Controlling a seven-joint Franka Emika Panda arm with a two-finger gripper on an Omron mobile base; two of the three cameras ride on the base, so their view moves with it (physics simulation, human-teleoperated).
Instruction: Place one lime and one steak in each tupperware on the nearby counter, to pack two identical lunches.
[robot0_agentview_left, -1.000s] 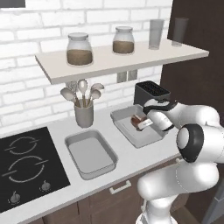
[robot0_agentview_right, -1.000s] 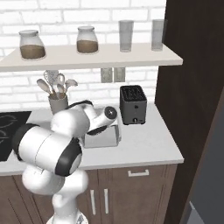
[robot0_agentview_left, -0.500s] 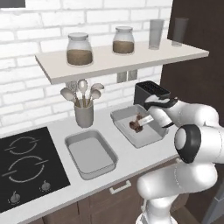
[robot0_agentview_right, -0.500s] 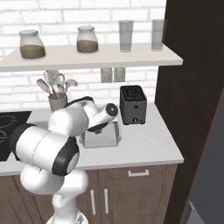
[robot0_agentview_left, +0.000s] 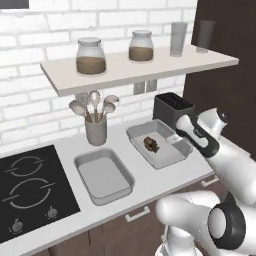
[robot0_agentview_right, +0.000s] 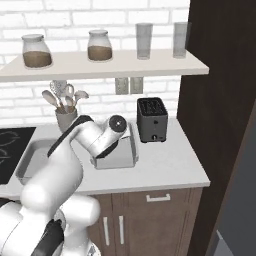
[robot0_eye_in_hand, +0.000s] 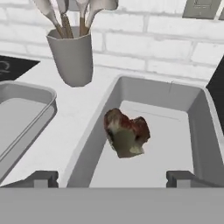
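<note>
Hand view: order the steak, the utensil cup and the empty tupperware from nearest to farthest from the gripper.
1. The steak, lying in the right tupperware just ahead of the open gripper.
2. The empty tupperware, off to the left.
3. The utensil cup, upper left, by the wall.

Landmark: toaster (robot0_agentview_left: 172, 107), black, at the back against the dark wall panel (robot0_agentview_right: 220, 100). Utensil cup (robot0_agentview_left: 96, 131) with spoons well left of it, by the brick wall. Hob (robot0_agentview_left: 27, 190) far left. Shelf (robot0_agentview_left: 145, 64) above the toaster: two jars (robot0_agentview_left: 90, 56) toward the left, two glasses (robot0_agentview_left: 178, 38) roughly overhead. Wall socket (robot0_agentview_left: 145, 86) just up-left of it.
</note>
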